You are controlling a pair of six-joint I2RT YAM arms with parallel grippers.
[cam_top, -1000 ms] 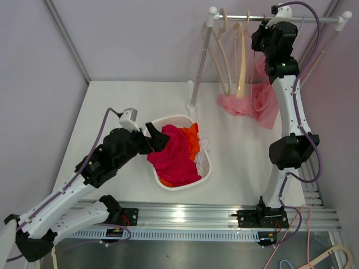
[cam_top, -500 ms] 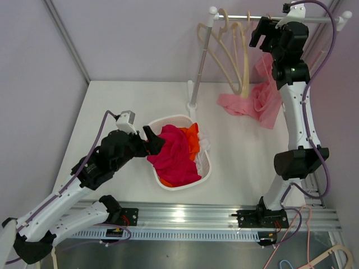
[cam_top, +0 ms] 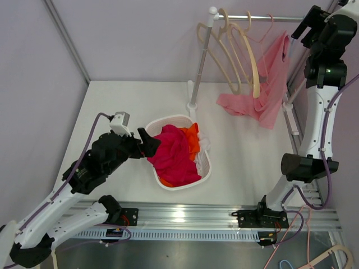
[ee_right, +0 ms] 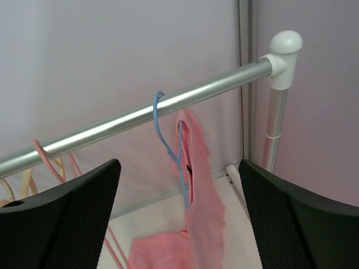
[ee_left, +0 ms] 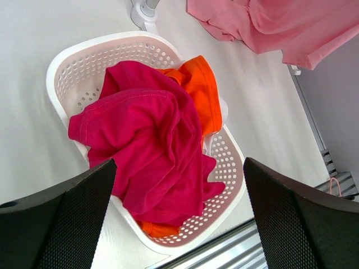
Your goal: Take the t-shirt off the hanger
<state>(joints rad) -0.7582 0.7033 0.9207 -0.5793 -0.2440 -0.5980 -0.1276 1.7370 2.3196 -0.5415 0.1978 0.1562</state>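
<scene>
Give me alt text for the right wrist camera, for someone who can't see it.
A pink t-shirt hangs from a thin blue hanger hooked over a slanting metal rail. The right gripper is open, its dark fingers framing the view and holding nothing. A pink hanger hangs further left on the rail.

My right hand [ee_right: 178, 179] is spread wide, its two dark mesh-faced fingers [ee_right: 61, 224] at the bottom corners. Straight ahead of the gap, clear of both fingers, a thin blue wire hanger [ee_right: 168, 148] hooks over a slanting silver metal rail [ee_right: 224, 83]. A pink t-shirt [ee_right: 202, 207] hangs from it. Above my right finger the rail ends in a rounded white plastic cap [ee_right: 285, 42]. Above my left finger a pink hanger [ee_right: 42, 150] hooks on the same rail.
</scene>
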